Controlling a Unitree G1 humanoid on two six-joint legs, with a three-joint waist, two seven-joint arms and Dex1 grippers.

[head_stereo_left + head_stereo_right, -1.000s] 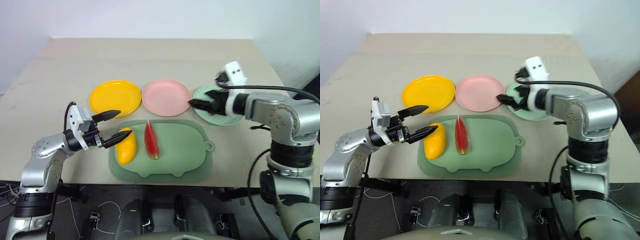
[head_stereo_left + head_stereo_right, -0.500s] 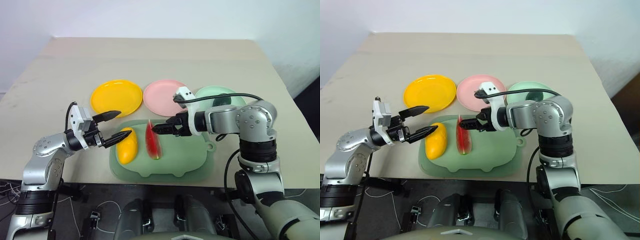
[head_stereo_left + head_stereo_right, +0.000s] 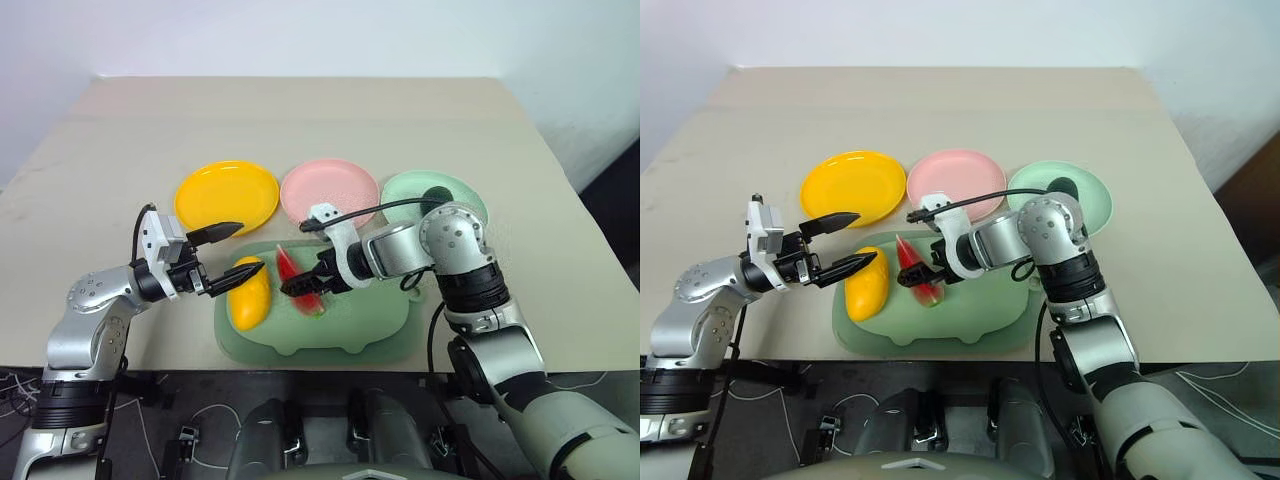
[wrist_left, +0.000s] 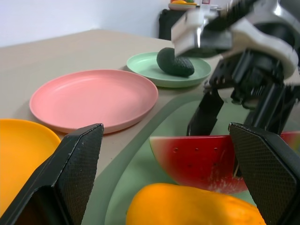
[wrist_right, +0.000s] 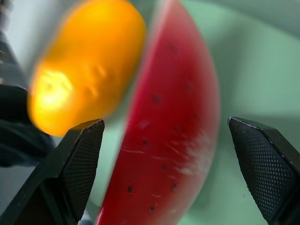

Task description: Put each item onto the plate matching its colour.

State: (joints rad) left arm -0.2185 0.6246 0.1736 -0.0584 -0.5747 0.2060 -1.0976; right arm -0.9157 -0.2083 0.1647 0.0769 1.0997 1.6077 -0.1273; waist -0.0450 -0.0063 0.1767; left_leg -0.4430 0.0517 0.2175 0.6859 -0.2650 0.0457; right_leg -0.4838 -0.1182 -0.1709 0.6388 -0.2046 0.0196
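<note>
On the pale green tray (image 3: 370, 325), in the head view, the right gripper (image 3: 305, 283) stood spread over the watermelon wedge (image 3: 292, 277), nearer than the spread left gripper (image 3: 232, 252) by the mango (image 3: 248, 300). In the right wrist view, the wedge's long axis ran between its fingers (image 5: 82, 164).

Far half of tabletop (image 3: 300, 110) is bare, free passage there; yellow plate (image 3: 228, 195) and pink plate (image 3: 330, 192) are empty, reachable from above, while green plate (image 3: 435, 197) already carries the avocado (image 3: 1063, 188). Tray (image 3: 350, 325) is crowded on its left: mango (image 3: 249, 295) and watermelon wedge (image 3: 300, 283) lie close together, narrow gap between them, right tool (image 3: 302, 287) spread wide over the wedge with its arm slanting across the tray's right part. Left tool (image 3: 228, 255), fingers apart, sits just left of the mango, blocking that side; near-right tray area is bare.
</note>
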